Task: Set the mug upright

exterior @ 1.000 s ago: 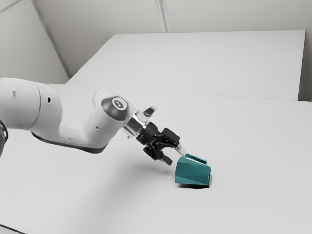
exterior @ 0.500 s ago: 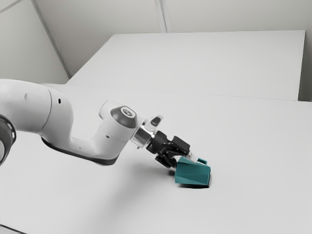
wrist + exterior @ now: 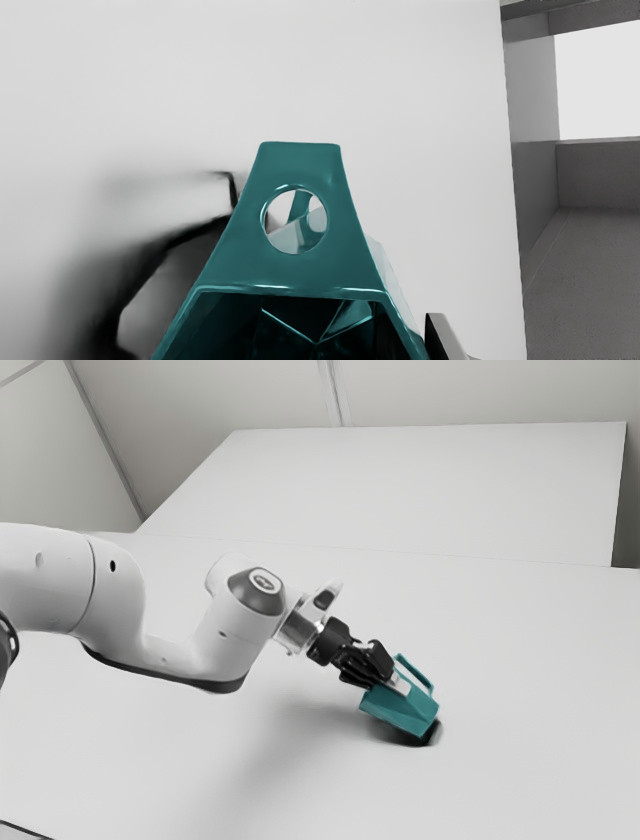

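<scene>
The glossy teal, faceted mug [image 3: 397,712] was tilted at the white bench [image 3: 530,660], mouth toward the black two-finger hand [image 3: 393,687] beside it. The hand was closed on the mug, holding it.

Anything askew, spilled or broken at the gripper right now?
Askew, yes: the teal mug leans at the gripper, neither upright nor flat on its side, its mouth facing the wrist camera. I see no spill or damage.
</scene>
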